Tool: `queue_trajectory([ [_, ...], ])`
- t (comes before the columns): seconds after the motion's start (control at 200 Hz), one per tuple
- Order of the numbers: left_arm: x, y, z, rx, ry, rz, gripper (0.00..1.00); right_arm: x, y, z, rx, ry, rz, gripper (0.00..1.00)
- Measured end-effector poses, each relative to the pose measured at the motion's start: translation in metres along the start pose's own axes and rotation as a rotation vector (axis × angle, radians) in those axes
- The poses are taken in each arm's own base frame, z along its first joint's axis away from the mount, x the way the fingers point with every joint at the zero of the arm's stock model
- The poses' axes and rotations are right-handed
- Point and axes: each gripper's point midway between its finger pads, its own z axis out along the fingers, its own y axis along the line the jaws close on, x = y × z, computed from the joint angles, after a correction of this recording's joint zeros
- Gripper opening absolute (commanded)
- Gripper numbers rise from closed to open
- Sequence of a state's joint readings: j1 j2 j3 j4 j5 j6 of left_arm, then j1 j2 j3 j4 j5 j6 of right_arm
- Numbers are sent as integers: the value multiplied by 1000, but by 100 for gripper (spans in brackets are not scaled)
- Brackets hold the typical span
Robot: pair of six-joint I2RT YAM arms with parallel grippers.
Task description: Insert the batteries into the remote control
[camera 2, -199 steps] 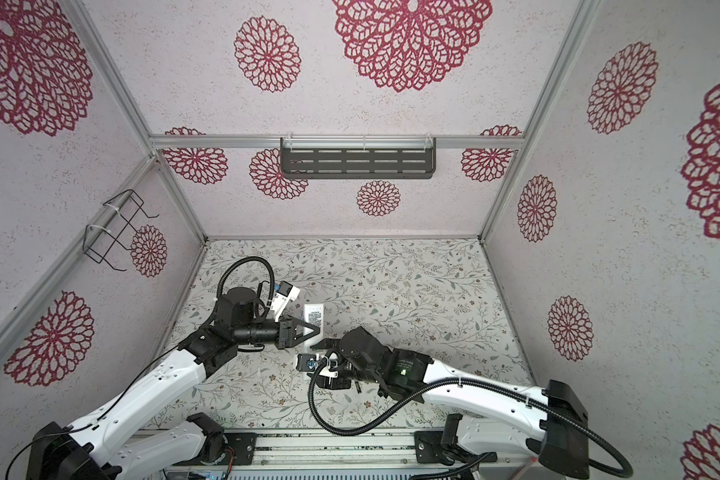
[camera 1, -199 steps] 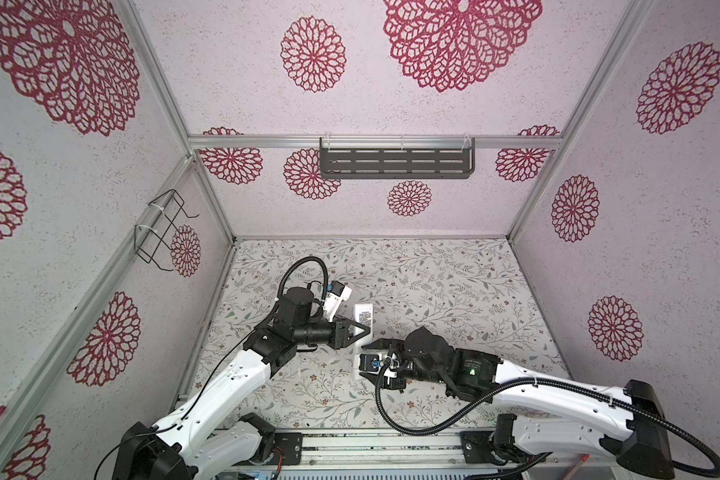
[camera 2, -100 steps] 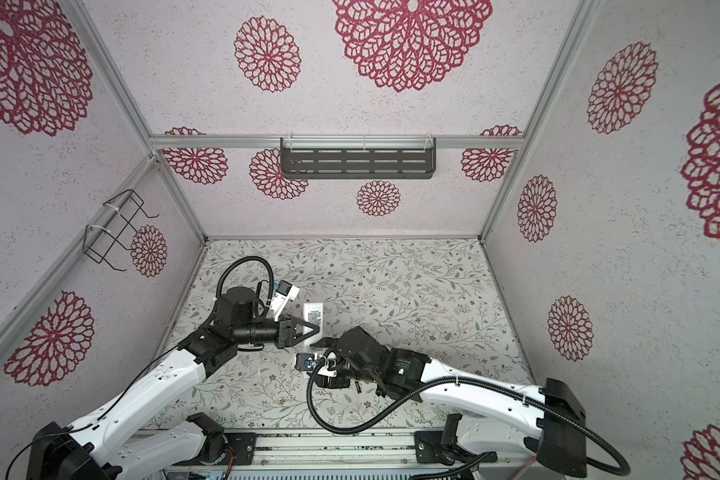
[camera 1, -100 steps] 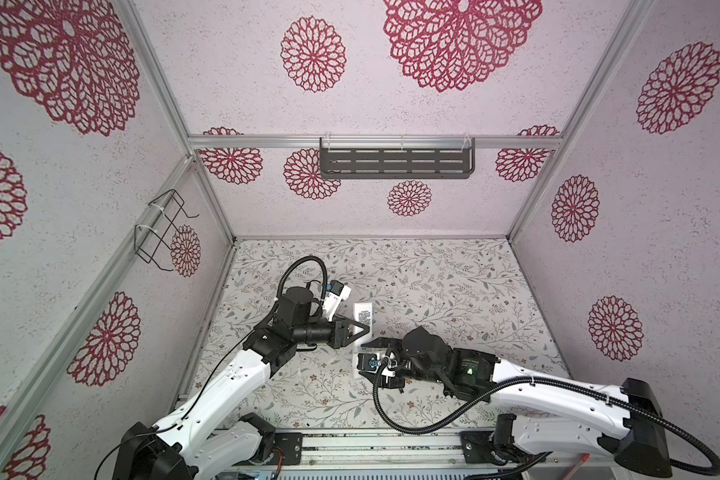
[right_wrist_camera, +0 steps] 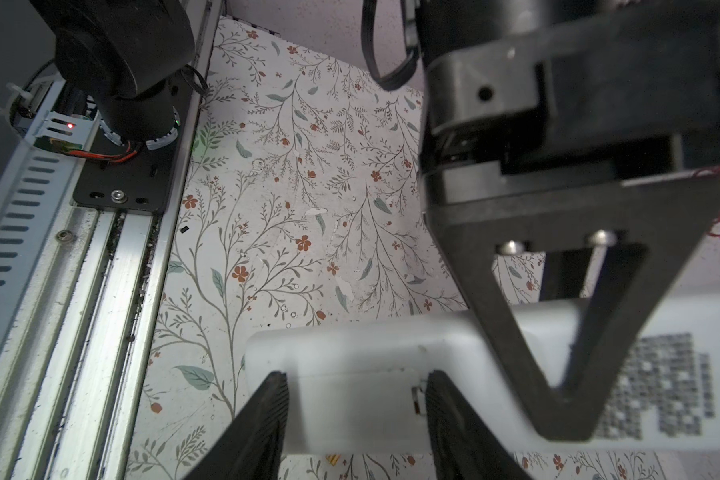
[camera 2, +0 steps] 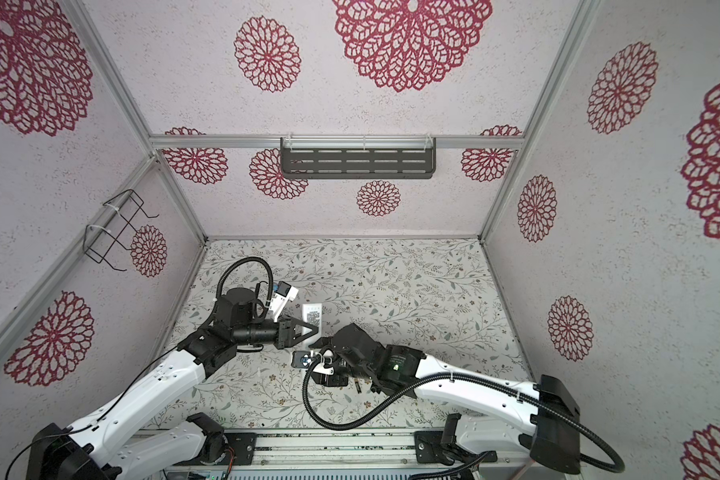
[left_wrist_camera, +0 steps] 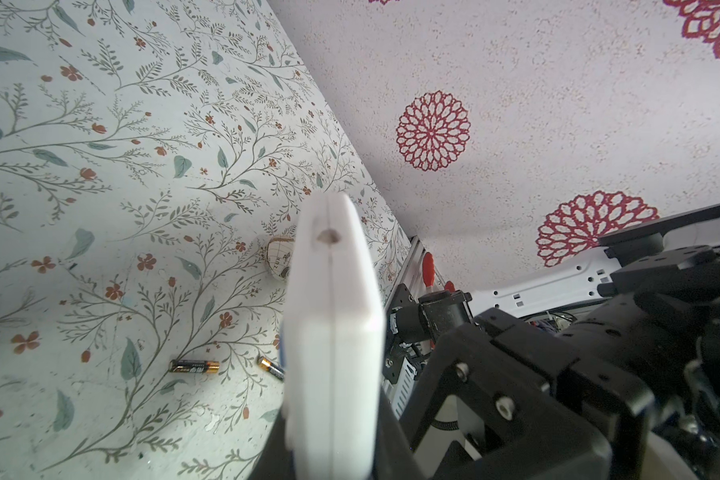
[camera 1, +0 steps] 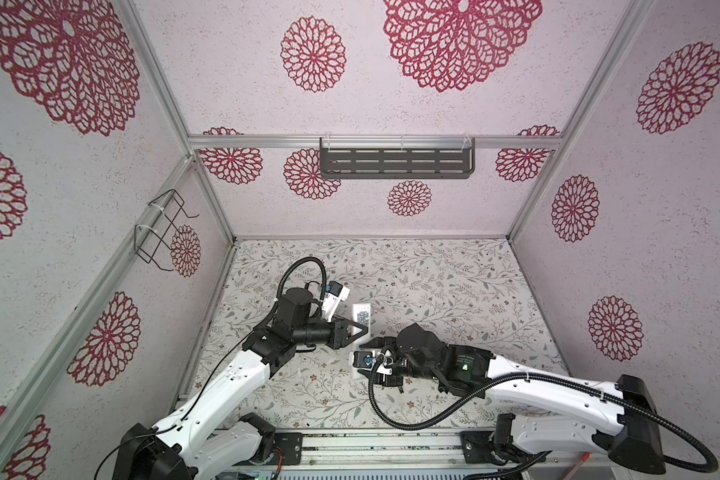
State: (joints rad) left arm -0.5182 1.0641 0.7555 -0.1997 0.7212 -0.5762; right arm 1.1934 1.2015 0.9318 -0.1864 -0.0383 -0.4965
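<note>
There are two robot arms: one left arm [camera 1: 225,374] and one right arm [camera 1: 537,386]. I count one remote control [camera 1: 361,318]. Two batteries [left_wrist_camera: 194,366] lie on the one tabletop [left_wrist_camera: 100,208]; the second battery [left_wrist_camera: 272,368] shows only in part. One small pale ball [left_wrist_camera: 278,257] lies there too. The far wall has one dark slotted shelf [camera 1: 395,163], and the left wall has one wire basket [camera 1: 163,232].
</note>
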Motion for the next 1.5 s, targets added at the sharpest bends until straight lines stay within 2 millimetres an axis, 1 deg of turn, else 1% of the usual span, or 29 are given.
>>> queue_trajectory([
  [0.765,9,5,0,-13,23,-18,0,3,8,4,-51,8,25,51],
  [1.331,16,5,1,-12,48,-30,0,0,15,0,-103,3,37,49],
  [1.501,7,2,1,-6,19,-5,0,6,33,-2,-190,25,44,47],
])
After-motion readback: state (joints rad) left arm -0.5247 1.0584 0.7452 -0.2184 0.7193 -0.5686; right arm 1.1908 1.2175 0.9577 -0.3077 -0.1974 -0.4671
